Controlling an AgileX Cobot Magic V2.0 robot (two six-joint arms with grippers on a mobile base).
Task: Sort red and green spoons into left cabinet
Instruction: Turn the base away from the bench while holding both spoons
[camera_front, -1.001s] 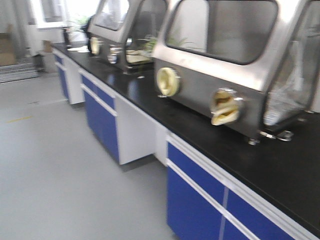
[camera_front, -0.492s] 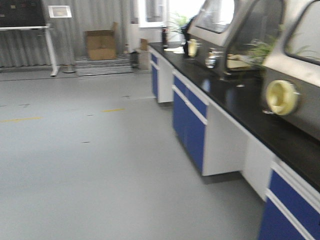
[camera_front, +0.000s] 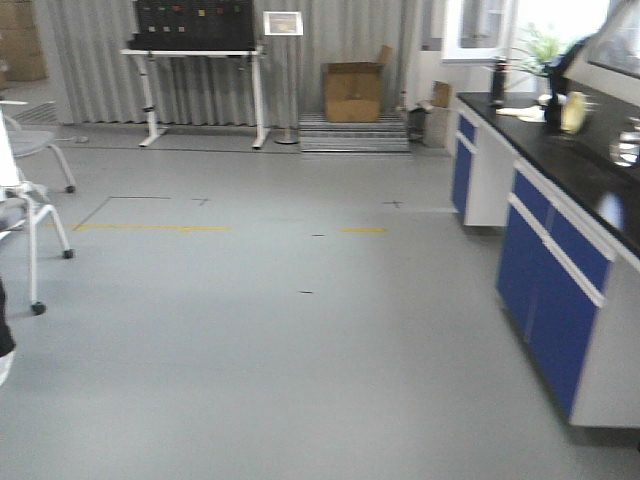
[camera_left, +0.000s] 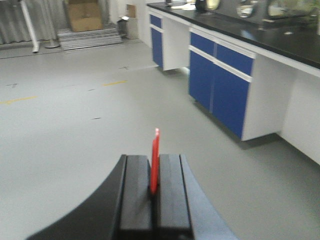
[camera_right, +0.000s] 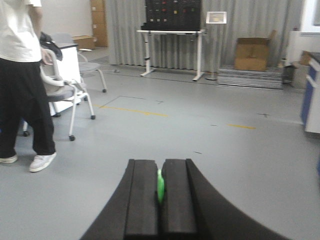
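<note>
Your left hand is clamped tight on the red spoon, which pokes up edge-on out of its grip. Same deal on the other side: your right hand is pinched around the green spoon, with only a sliver of green showing in the slot. So the pickup part looks done, since both spoons are held.

Past the hands it's just open grey floor. There's a black-topped counter with blue doors off to the right and a cardboard box by the far wall. The right wrist view also shows a person standing by a chair.

The grey shelving cabinet isn't in any view, so I'd call it roughly halfway. You've got to reach it and set both spoons on a shelf.
</note>
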